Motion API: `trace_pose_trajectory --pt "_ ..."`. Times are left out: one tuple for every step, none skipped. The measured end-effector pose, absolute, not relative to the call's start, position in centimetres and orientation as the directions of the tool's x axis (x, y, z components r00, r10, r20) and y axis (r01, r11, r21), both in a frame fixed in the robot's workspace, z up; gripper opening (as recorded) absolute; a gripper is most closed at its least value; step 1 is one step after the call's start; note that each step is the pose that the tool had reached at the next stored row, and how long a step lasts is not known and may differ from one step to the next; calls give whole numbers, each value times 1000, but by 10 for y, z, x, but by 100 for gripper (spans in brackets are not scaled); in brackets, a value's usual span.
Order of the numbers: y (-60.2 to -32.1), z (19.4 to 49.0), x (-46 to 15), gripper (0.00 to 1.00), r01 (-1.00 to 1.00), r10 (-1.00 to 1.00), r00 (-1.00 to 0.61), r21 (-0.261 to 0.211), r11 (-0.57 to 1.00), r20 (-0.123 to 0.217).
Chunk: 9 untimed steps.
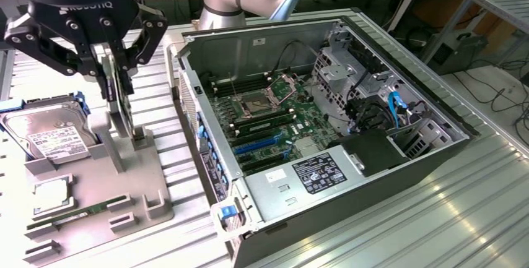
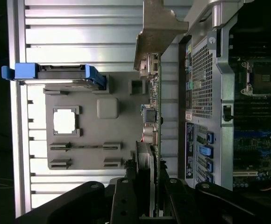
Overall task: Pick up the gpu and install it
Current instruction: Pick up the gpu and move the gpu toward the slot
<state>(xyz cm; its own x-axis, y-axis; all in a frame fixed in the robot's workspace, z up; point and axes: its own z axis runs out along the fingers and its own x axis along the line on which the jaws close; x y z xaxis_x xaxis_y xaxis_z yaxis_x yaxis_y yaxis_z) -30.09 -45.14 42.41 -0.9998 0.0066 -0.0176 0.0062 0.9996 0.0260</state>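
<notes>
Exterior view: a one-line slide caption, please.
Gripper closed on the upright gpu at the grey parts fixture, beside the open computer case.

Below the fingers [image 1: 87, 60] you find the grey fixture [image 1: 153, 187] on the slatted table [image 1: 463, 212]. Toward the exterior view's left of the fingers, note the hard drive [image 1: 46, 135], processor chip [image 1: 51, 197] and RAM stick [image 1: 70, 213]. Toward the exterior view's right, locate the open computer case [image 1: 248, 48] and its motherboard [image 1: 273, 119].
</notes>
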Motion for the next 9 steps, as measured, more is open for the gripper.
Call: trace_pose_trajectory --pt "-451 426 -301 27 6 7 -1000 26 1000 -18" --pt "-451 428 -301 27 6 7 -1000 26 1000 -18" --pt "-451 430 -301 27 6 7 -1000 26 1000 -18" --pt "-451 432 -301 27 6 7 -1000 26 1000 -18" --pt "-451 434 -301 27 6 7 -1000 26 1000 -18" --pt "-452 436 -301 27 6 7 -1000 26 1000 -18" --pt "-452 437 -301 27 6 7 -1000 26 1000 -18" --pt "-452 438 -301 27 6 7 -1000 26 1000 -18" --pt "-452 438 -301 27 6 7 -1000 26 1000 -18"
